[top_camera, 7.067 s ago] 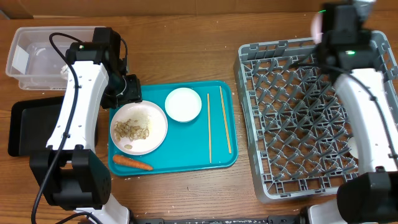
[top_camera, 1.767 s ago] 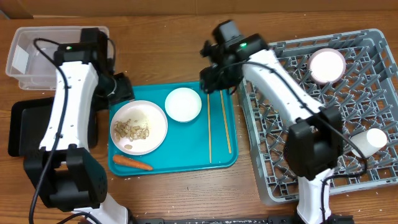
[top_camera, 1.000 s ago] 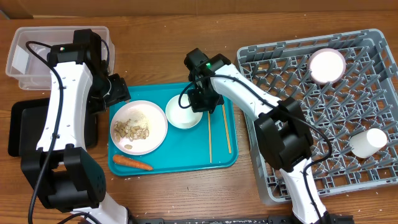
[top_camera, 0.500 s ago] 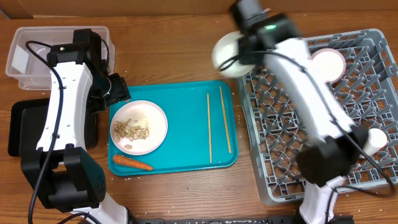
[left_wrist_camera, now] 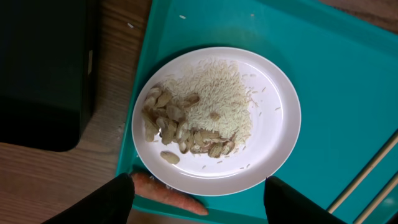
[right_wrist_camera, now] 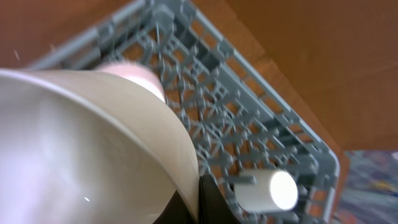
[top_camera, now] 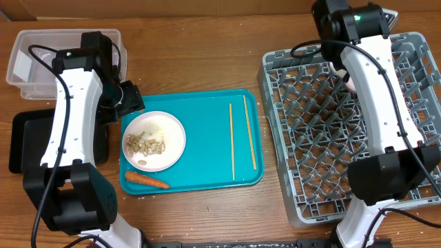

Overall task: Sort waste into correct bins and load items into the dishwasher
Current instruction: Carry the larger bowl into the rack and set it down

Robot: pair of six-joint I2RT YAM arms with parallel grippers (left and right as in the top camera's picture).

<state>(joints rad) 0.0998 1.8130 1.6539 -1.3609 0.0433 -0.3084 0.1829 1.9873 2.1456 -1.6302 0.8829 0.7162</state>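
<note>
We see the right end effector (right_wrist_camera: 196, 194) pinching the white bowl (right_wrist_camera: 81, 143) by its rim. The bowl has left the teal tray (top_camera: 207, 165) and is now above the dish rack (top_camera: 271, 117). The left end effector (left_wrist_camera: 202, 198) hangs spread over the plate (left_wrist_camera: 270, 124).

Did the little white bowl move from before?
Yes. The little white bowl left the teal tray and went right; it is now held above the grey rack.

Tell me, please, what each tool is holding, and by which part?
The right tool grips a white bowl by its rim, above the grey rack. The left tool is open and holds nothing.
</note>
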